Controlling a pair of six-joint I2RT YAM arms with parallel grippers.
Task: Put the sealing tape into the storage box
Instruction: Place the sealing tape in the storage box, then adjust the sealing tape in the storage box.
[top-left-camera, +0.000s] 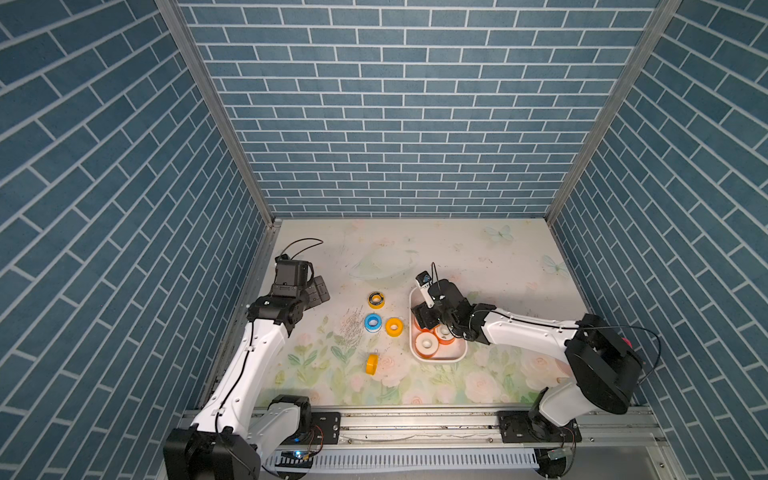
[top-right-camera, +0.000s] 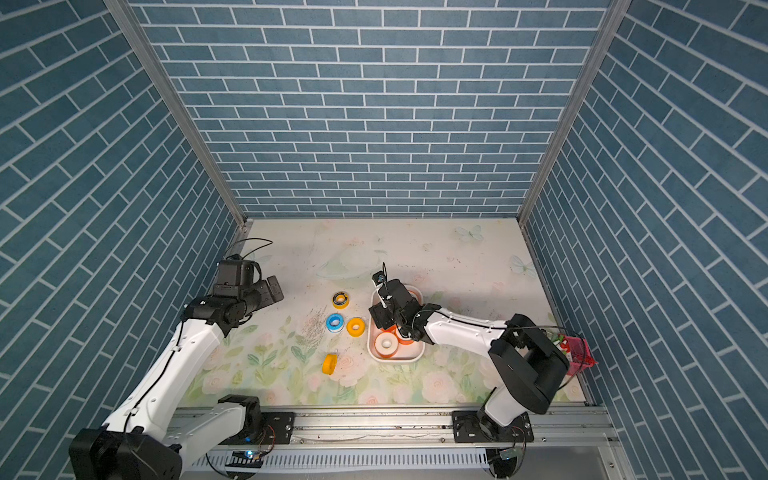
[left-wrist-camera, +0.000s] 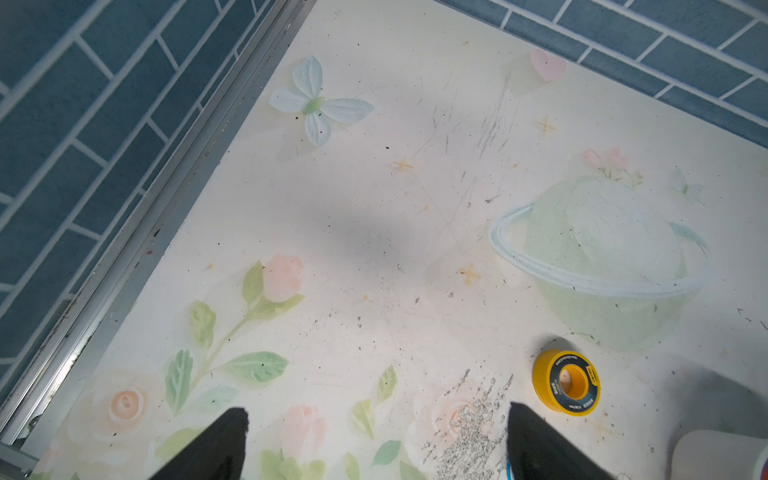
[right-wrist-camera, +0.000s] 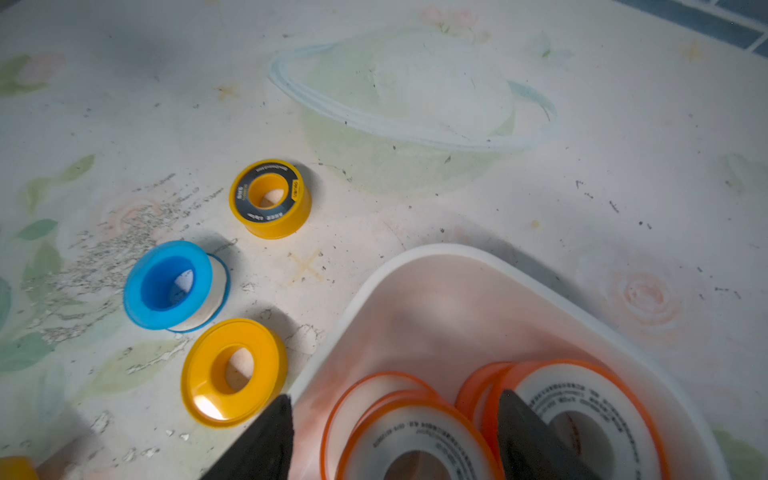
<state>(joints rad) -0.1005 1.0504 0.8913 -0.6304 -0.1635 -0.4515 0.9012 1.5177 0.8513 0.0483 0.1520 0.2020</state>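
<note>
Sealing tape is split between the storage box (top-left-camera: 436, 360) and the bare counter (top-left-camera: 457, 253). The floral-print counter fills the floor of a blue-brick booth. The left arm reaches in along the counter's left edge. Its left tool (left-wrist-camera: 374, 415) hangs released above the print, fingers wide apart with nothing between them. The right arm stretches in from the right side, and the right tool (right-wrist-camera: 395, 397) hovers over the box. It is unclenched, fingers apart, with orange spools below them and nothing pinched.

A pink basket (top-right-camera: 577, 353) stands at the counter's right edge, behind the right arm.

The white, round-cornered box sits right of centre. In it lie a front orange spool (top-left-camera: 427, 343) and a rear orange spool (top-left-camera: 444, 332), both white-faced. The right wrist view shows further orange rims tucked against them.

Four spools are outside, left of the box. The plain yellow spool (top-left-camera: 393, 326) is nearest it, and the blue spool (top-left-camera: 372, 322) lies just beside that one. The black-faced yellow spool (top-left-camera: 376, 300) lies farther back. The tipped yellow spool (top-left-camera: 372, 363) stands on its edge towards the front, apart from the rest.
</note>
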